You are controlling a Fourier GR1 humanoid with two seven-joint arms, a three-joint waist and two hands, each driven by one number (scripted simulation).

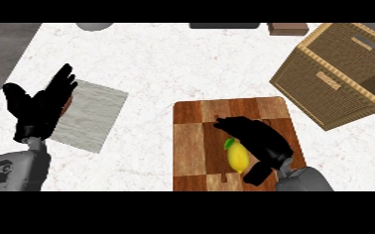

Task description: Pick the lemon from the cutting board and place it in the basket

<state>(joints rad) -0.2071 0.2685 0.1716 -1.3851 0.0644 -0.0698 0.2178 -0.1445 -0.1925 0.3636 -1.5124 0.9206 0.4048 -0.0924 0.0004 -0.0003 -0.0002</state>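
Lemon [237, 157] lies lower centre on the checkered wooden cutting board [194, 148], right hand [256, 139] arched over it with fingers curling toward it but not closed (thumb below). Likely light, firm, waxy-smooth oval: grasp across its middle. Woven basket [330, 74] upper right; left hand [40, 106] resting, fingers straight.

I see the yellow lemon with a green tip [236, 156] lying on the brown checkered wooden cutting board [192, 144], with my black right hand [258, 140] over it, fingers arched just beside and above the fruit. The tan woven wicker basket [311, 87] stands apart at the upper right on the white speckled counter [168, 64]. My black left hand [40, 106] rests open at the left edge, fingers up, over a pale grey flat slab [92, 114].
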